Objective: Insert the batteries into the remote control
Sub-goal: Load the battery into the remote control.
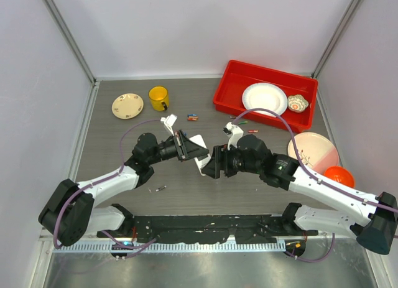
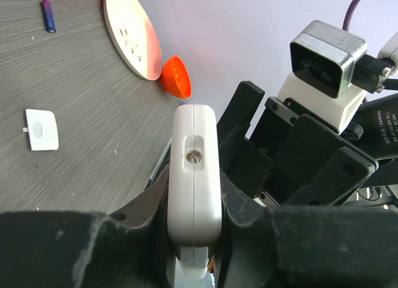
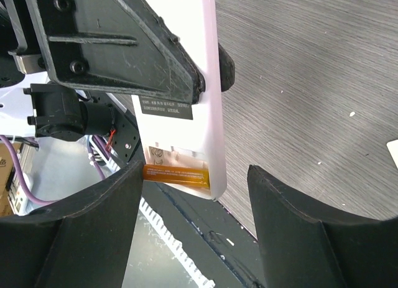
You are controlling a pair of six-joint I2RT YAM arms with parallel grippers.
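While the left gripper [image 2: 194,229] presses shut on the remote control [image 2: 194,157] across its two broad faces, the handset is held off the table [image 1: 124,170], mid-way between the two arms.

Handling, by judgement:
- The remote control is a light, stiff plastic shell. Its smooth faces are likely slippery, so a firm pinch on the broad faces suits it, well away from the compartment end.
- Each battery is small, hard and round. It will roll if released on the table. Take hold across the barrel at mid-length.

Appearance:
- The shell is white. In the left wrist view its narrow end face shows a slot with a small metallic part inside.
- In the right wrist view the plain back carries a grey printed label [image 3: 166,107].
- Below the label the compartment stands open, and an orange battery [image 3: 177,175] lies across it. Whether it is fully seated cannot be told.
- A small white cover [image 2: 41,129], judged to belong to the compartment, lies flat on the table.
- Loose batteries [image 1: 193,117] lie on the table beyond the grippers.

The right gripper [image 3: 194,198] is spread wide, one finger on each side of the compartment end; neither finger appears to touch the shell.
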